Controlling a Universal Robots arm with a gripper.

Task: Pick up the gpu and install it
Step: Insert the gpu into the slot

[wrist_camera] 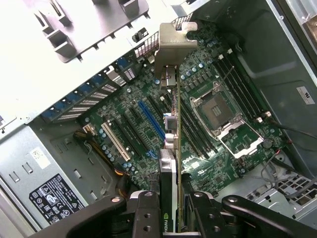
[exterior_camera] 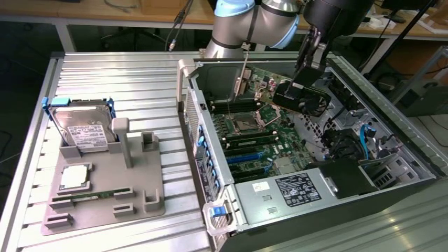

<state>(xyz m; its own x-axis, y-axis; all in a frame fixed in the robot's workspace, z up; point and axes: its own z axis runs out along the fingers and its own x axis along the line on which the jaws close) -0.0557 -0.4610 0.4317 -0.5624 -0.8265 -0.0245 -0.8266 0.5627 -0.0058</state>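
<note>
Ribbed shiny metal makes up the table (exterior_camera: 126,68). On it sits a grey plastic holder (exterior_camera: 140,194) with a boxy silver hard drive (exterior_camera: 84,128). Beside it we see an open computer case (exterior_camera: 190,105) with a bumpy green board (wrist_camera: 223,74) inside. The gripper (wrist_camera: 172,203) has its black fingers (wrist_camera: 146,208) pressed on both sides of the gpu (wrist_camera: 169,163). We see the gpu is thin and flat, dark along its edge, with a bent silver plate at one end. It hangs inside the case, over the green board.
</note>
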